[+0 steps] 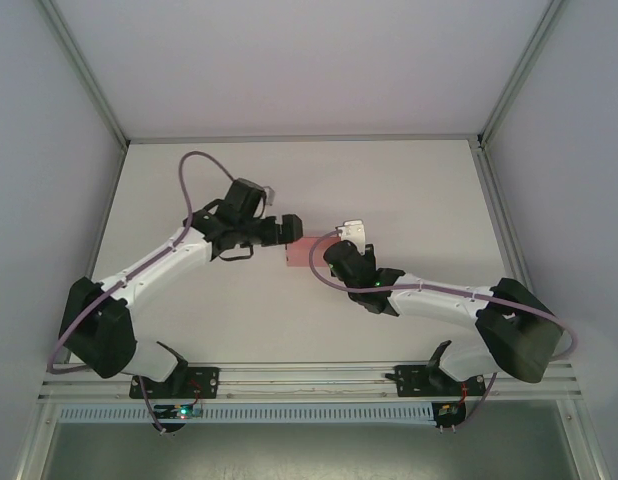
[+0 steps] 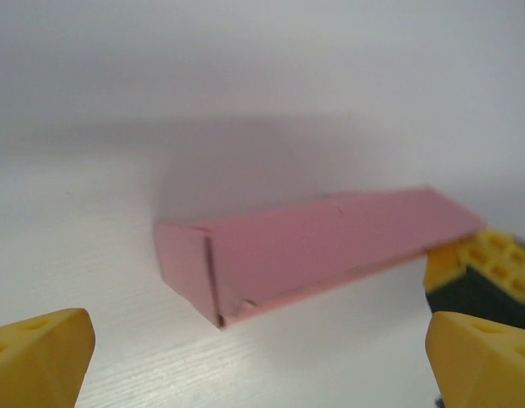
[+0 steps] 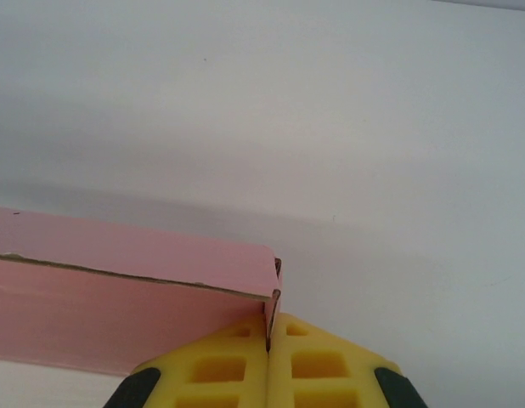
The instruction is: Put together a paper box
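The pink paper box (image 1: 307, 252) is folded into a low rectangular shape above the table's middle. In the left wrist view the paper box (image 2: 313, 246) is held up above the white table with its near corner toward the camera. My left gripper (image 2: 258, 333) is open, its yellow fingertips (image 2: 50, 340) spread wide just short of the box and touching nothing. From above, the left gripper (image 1: 289, 230) sits at the box's left end. My right gripper (image 3: 269, 333) is shut on the thin end wall of the paper box (image 3: 118, 297). Its yellow fingers (image 2: 492, 268) show at the box's far end.
The white table (image 1: 409, 190) is walled on three sides by pale panels with metal corner posts (image 1: 84, 75). An aluminium rail (image 1: 309, 385) runs along the near edge, carrying both arm bases. A purple cable (image 1: 189, 175) loops above the left arm.
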Controlling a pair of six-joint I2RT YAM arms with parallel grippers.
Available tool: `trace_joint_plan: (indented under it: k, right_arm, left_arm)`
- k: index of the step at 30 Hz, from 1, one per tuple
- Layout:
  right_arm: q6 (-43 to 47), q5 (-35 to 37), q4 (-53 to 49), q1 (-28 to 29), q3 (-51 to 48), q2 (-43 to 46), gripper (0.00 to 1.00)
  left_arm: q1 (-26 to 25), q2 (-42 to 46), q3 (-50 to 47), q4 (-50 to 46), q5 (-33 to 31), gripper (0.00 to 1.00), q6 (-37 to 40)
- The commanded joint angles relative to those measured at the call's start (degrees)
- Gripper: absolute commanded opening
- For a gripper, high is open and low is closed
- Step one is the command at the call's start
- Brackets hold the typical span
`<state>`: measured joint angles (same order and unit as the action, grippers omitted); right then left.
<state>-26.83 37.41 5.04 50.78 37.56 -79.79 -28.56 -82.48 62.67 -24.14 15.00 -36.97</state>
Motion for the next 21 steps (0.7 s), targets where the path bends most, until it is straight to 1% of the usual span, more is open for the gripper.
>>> trace_joint_plan:
  k: [1,3,4,7,11,13,17,19,21]
  right_arm:
    - [0.2,-2.25,-6.29,0.82,-1.22,-2.43,0.02]
    - [0.2,-2.17,-6.33,0.92,-1.28,-2.39,0.02]
    - [0.07,-2.0,-6.34,0.92,-1.34,-2.45,0.02]
    - [-0.55,-1.84,-6.56,0.9,-1.26,-2.74,0.02]
    - [-1.64,-1.82,-6.73,1.07,-1.41,-2.93,0.02]
    - [-2.12,-1.69,-7.0,1.16,-1.33,-3.31,0.02]
    - [-2.47,-1.22,-7.06,1.78,-1.01,-3.86,0.02]
    - [-2.35,-1.02,-7.06,1.97,-0.9,-3.86,0.02]
    - [-2.35,-1.2,-6.87,2.18,-0.78,-3.56,0.05]
  left_arm:
    - [4.21,-2.34,-3.51,8.86,2.7,1.0,-10.44]
    - [5.09,-4.78,-4.68,13.22,7.24,1.0,-12.92]
    - [5.1,-5.89,-5.13,15.37,9.38,1.0,-12.98]
    - [5.11,-8.49,-6.53,19.75,13.06,1.0,-14.08]
    - [4.79,-8.73,-9.93,24.63,14.7,1.0,-15.58]
    - [4.49,-8.45,-11.11,25.52,15.04,1.0,-15.8]
    - [3.46,-8.32,-12.74,27.39,14.36,1.0,-14.26]
    - [3.02,-8.93,-13.36,27.99,13.81,0.97,-13.83]
    - [2.82,-9.77,-14.55,29.72,13.59,0.91,-13.98]
